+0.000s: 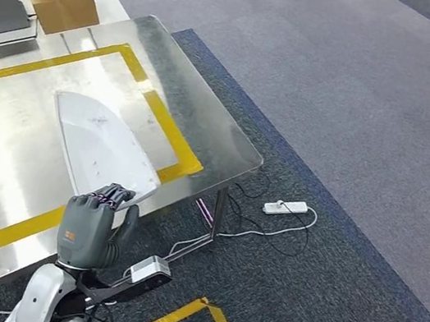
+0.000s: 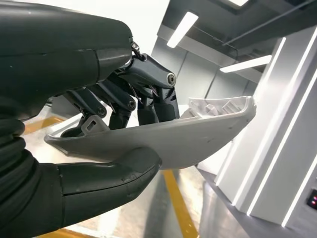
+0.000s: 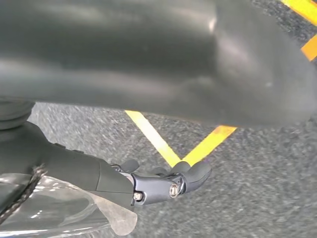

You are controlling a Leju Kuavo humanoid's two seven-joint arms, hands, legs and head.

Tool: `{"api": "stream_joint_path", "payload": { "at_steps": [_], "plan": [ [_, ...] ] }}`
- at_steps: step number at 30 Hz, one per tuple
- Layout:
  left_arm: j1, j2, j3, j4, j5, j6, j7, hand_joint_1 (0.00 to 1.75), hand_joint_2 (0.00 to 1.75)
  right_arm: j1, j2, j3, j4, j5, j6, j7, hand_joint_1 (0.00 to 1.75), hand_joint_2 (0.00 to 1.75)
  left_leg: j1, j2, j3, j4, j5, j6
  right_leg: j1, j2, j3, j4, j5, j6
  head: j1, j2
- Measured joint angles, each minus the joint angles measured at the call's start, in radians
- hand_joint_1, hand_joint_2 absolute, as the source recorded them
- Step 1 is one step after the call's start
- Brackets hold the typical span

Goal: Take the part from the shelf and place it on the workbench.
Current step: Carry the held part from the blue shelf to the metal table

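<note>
Already the fetching half looks finished: the part [image 1: 103,146], a flat white panel pointed at one end, is over the steel workbench [image 1: 207,118] inside the yellow tape border [image 1: 170,132], its wide end toward the near edge. The left hand [image 1: 95,223] grips that wide end, dark fingers [image 2: 149,96] curled over the ribbed upper face and the thumb pressed beneath, as the left wrist view shows; there the held end appears lifted clear of the bench, though whether the far tip rests on the metal I cannot tell. The right hand [image 3: 164,183] hangs over grey carpet and floor tape with nothing in it, fingers loosely apart. What is left, by my judgement, is lowering the panel flat, letting go and drawing the arm away.
</note>
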State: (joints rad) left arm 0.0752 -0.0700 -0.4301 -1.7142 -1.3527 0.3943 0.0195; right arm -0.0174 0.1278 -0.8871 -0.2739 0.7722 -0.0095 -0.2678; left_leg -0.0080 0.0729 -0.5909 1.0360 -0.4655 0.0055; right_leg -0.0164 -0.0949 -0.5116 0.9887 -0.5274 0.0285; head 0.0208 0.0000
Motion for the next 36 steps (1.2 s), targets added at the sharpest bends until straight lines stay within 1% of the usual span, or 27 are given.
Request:
{"api": "stream_joint_path", "payload": {
  "at_steps": [1, 3, 4, 5, 7, 8, 9, 10, 11, 12, 14, 15, 16, 18, 20, 22, 24, 25, 26, 27, 28, 29, 31, 32, 33, 34, 36],
  "plan": [
    [-0.002, 0.000, -0.001, 0.000, 0.002, 0.000, 0.000, 1.75, 1.75, 0.000, 0.000, -0.001, 0.000, 0.001, 0.000, 0.000, 0.00, 0.00, -0.005, 0.007, 0.004, -0.013, -0.005, 0.006, 0.002, -0.011, 0.002, -0.001, -0.003, 0.006, 0.001, 0.000],
    [-0.005, 0.000, -0.002, 0.002, 0.007, 0.001, 0.001, 1.75, 1.75, -0.002, 0.000, -0.004, 0.000, 0.003, 0.000, 0.000, 0.00, 0.00, -0.005, -0.015, 0.004, -0.020, -0.005, 0.018, 0.002, -0.029, 0.009, -0.004, -0.009, 0.018, 0.002, 0.000],
    [-0.006, -0.001, -0.003, 0.003, 0.009, 0.001, 0.001, 1.75, 1.75, -0.005, -0.001, -0.006, 0.000, 0.005, 0.000, 0.000, 0.00, 0.00, -0.002, -0.027, 0.007, -0.024, -0.003, 0.024, 0.000, -0.016, 0.009, 0.000, -0.017, 0.023, 0.003, 0.000],
    [-0.009, -0.001, -0.005, 0.005, 0.011, 0.002, 0.001, 1.75, 1.75, -0.007, -0.003, -0.009, 0.000, 0.006, 0.001, -0.001, 0.00, 0.00, 0.001, -0.038, 0.010, -0.028, -0.001, 0.030, -0.002, 0.011, -0.001, 0.025, -0.035, 0.027, 0.005, 0.000],
    [-0.017, -0.004, -0.012, 0.010, 0.011, 0.001, 0.001, 1.75, 1.75, -0.007, -0.006, -0.015, 0.000, 0.006, 0.002, -0.001, 0.00, 0.00, 0.005, -0.062, 0.014, -0.032, 0.000, 0.039, -0.005, 0.073, -0.061, 0.144, -0.092, 0.031, 0.010, 0.000],
    [-0.021, -0.004, -0.015, 0.015, 0.011, 0.001, 0.001, 1.75, 1.75, -0.005, -0.006, -0.019, 0.000, 0.006, 0.002, -0.001, 0.00, 0.00, 0.005, -0.076, 0.014, -0.032, 0.000, 0.041, -0.005, 0.088, -0.103, 0.221, -0.120, 0.032, 0.012, 0.000],
    [-0.022, -0.005, -0.017, 0.020, 0.011, 0.000, 0.001, 1.75, 1.75, -0.003, -0.007, -0.022, 0.000, 0.006, 0.002, -0.001, 0.00, 0.00, 0.004, -0.090, 0.014, -0.032, -0.001, 0.042, -0.004, 0.093, -0.140, 0.279, -0.132, 0.033, 0.012, 0.000],
    [-0.023, -0.005, -0.018, 0.026, 0.011, 0.000, 0.001, 1.75, 1.75, -0.001, -0.009, -0.024, 0.000, 0.006, 0.002, 0.000, 0.00, 0.00, 0.004, -0.106, 0.016, -0.031, -0.002, 0.042, -0.004, 0.094, -0.162, 0.302, -0.123, 0.033, 0.013, 0.000],
    [-0.023, -0.005, -0.019, 0.031, 0.011, 0.000, 0.001, 1.75, 1.75, 0.000, -0.010, -0.026, 0.000, 0.006, 0.002, 0.000, 0.00, 0.00, 0.004, -0.121, 0.018, -0.031, -0.003, 0.041, -0.004, 0.095, -0.164, 0.282, -0.094, 0.032, 0.013, 0.000],
    [-0.025, -0.005, -0.021, 0.035, 0.011, 0.000, 0.001, 1.75, 1.75, 0.000, -0.012, -0.027, 0.000, 0.006, 0.002, 0.000, 0.00, 0.00, 0.004, -0.136, 0.021, -0.030, -0.004, 0.039, -0.005, 0.103, -0.145, 0.222, -0.048, 0.031, 0.013, 0.000],
    [-0.030, -0.005, -0.023, 0.041, 0.011, 0.000, 0.001, 1.75, 1.75, 0.000, -0.014, -0.031, 0.000, 0.007, 0.002, 0.000, 0.00, 0.00, 0.006, -0.164, 0.023, -0.025, -0.010, 0.031, -0.010, 0.146, -0.088, 0.083, 0.019, 0.028, 0.012, 0.000],
    [-0.032, -0.006, -0.025, 0.044, 0.011, 0.000, 0.001, 1.75, 1.75, 0.000, -0.015, -0.033, 0.000, 0.008, 0.002, 0.000, 0.00, 0.00, 0.006, -0.176, 0.021, -0.022, -0.012, 0.025, -0.012, 0.165, -0.066, 0.038, 0.031, 0.025, 0.012, 0.000],
    [-0.034, -0.006, -0.025, 0.045, 0.011, 0.000, 0.001, 1.75, 1.75, 0.000, -0.015, -0.034, 0.000, 0.008, 0.003, 0.000, 0.00, 0.00, 0.007, -0.187, 0.017, -0.020, -0.012, 0.019, -0.013, 0.176, -0.056, 0.022, 0.028, 0.021, 0.012, 0.000],
    [-0.035, -0.005, -0.027, 0.049, 0.011, 0.000, 0.001, 1.75, 1.75, 0.000, -0.014, -0.038, -0.001, 0.009, 0.003, 0.000, 0.00, 0.00, 0.009, -0.204, 0.011, -0.020, -0.010, 0.008, -0.011, 0.161, -0.048, 0.017, 0.025, 0.011, 0.012, 0.000],
    [-0.037, -0.005, -0.027, 0.051, 0.011, 0.000, 0.001, 1.75, 1.75, -0.001, -0.012, -0.041, -0.002, 0.010, 0.003, -0.001, 0.00, 0.00, 0.007, -0.168, -0.001, 0.006, -0.029, -0.004, -0.013, 0.136, -0.042, 0.011, 0.024, -0.002, 0.007, 0.000],
    [-0.042, -0.005, -0.029, 0.053, 0.011, 0.000, 0.001, 1.75, 1.75, 0.001, -0.012, -0.042, -0.002, 0.011, 0.004, -0.002, 0.00, 0.00, 0.007, -0.105, -0.046, 0.104, -0.083, -0.014, -0.011, 0.107, -0.035, 0.008, 0.021, -0.014, 0.000, 0.000],
    [-0.044, -0.005, -0.030, 0.057, 0.011, 0.000, 0.001, 1.75, 1.75, 0.004, -0.012, -0.045, -0.003, 0.011, 0.005, -0.002, 0.00, 0.00, 0.012, -0.083, -0.110, 0.231, -0.133, -0.021, -0.007, 0.077, -0.030, 0.009, 0.015, -0.019, -0.003, 0.000],
    [-0.043, -0.004, -0.031, 0.059, 0.011, 0.000, 0.001, 1.75, 1.75, 0.004, -0.012, -0.045, -0.003, 0.011, 0.005, -0.002, 0.00, 0.00, 0.013, -0.081, -0.125, 0.261, -0.134, -0.021, -0.005, 0.062, -0.028, 0.009, 0.013, -0.020, -0.003, 0.000],
    [-0.042, -0.003, -0.031, 0.061, 0.011, 0.000, 0.001, 1.75, 1.75, 0.003, -0.012, -0.046, -0.002, 0.011, 0.005, -0.002, 0.00, 0.00, 0.013, -0.079, -0.123, 0.252, -0.116, -0.020, -0.004, 0.048, -0.025, 0.009, 0.010, -0.019, -0.004, 0.000],
    [-0.042, -0.002, -0.031, 0.062, 0.011, 0.000, 0.001, 1.75, 1.75, 0.002, -0.012, -0.046, -0.002, 0.011, 0.006, -0.002, 0.00, 0.00, 0.012, -0.073, -0.099, 0.204, -0.081, -0.017, -0.003, 0.035, -0.020, 0.009, 0.006, -0.019, -0.004, 0.000],
    [-0.042, -0.002, -0.031, 0.063, 0.011, 0.000, 0.001, 1.75, 1.75, 0.002, -0.012, -0.046, -0.002, 0.011, 0.006, -0.002, 0.00, 0.00, 0.009, -0.054, -0.065, 0.133, -0.043, -0.010, -0.001, 0.023, -0.014, 0.009, 0.002, -0.017, -0.004, 0.000],
    [-0.043, -0.001, -0.031, 0.063, 0.011, 0.000, 0.001, 1.75, 1.75, 0.001, -0.012, -0.047, -0.002, 0.011, 0.006, -0.002, 0.00, 0.00, 0.002, -0.023, -0.032, 0.068, -0.018, -0.001, 0.002, 0.012, -0.008, 0.009, -0.002, -0.015, -0.003, 0.000],
    [-0.046, -0.002, -0.032, 0.063, 0.011, 0.000, 0.001, 1.75, 1.75, 0.001, -0.012, -0.048, -0.002, 0.012, 0.006, -0.002, 0.00, 0.00, -0.013, 0.022, 0.001, -0.006, -0.003, 0.015, 0.007, -0.012, -0.002, 0.009, -0.010, -0.006, -0.003, 0.000],
    [-0.047, -0.001, -0.033, 0.063, 0.011, -0.001, 0.002, 1.75, 1.75, 0.001, -0.012, -0.049, -0.003, 0.013, 0.008, -0.002, 0.00, 0.00, -0.018, 0.024, 0.002, -0.011, -0.008, 0.020, 0.009, -0.025, 0.000, 0.007, -0.012, -0.001, -0.004, 0.000],
    [-0.046, -0.001, -0.033, 0.063, 0.011, -0.001, 0.004, 1.75, 1.75, 0.000, -0.012, -0.050, -0.003, 0.015, 0.010, -0.003, 0.00, 0.00, -0.017, 0.010, 0.002, -0.016, -0.007, 0.025, 0.009, -0.038, 0.005, 0.004, -0.014, 0.004, -0.005, 0.000],
    [-0.045, -0.001, -0.033, 0.063, 0.010, -0.001, 0.005, 1.75, 1.75, -0.002, -0.012, -0.050, -0.003, 0.018, 0.012, -0.003, 0.00, 0.00, -0.014, -0.004, 0.004, -0.022, -0.005, 0.029, 0.008, -0.034, 0.008, 0.005, -0.020, 0.009, -0.004, 0.000],
    [-0.047, -0.001, -0.035, 0.063, 0.009, -0.002, 0.008, 1.75, 1.75, -0.006, -0.012, -0.051, -0.003, 0.022, 0.015, -0.005, 0.00, 0.00, -0.006, -0.031, 0.011, -0.032, 0.001, 0.039, 0.004, 0.020, -0.008, 0.045, -0.050, 0.018, -0.001, 0.000]
  ]
}}
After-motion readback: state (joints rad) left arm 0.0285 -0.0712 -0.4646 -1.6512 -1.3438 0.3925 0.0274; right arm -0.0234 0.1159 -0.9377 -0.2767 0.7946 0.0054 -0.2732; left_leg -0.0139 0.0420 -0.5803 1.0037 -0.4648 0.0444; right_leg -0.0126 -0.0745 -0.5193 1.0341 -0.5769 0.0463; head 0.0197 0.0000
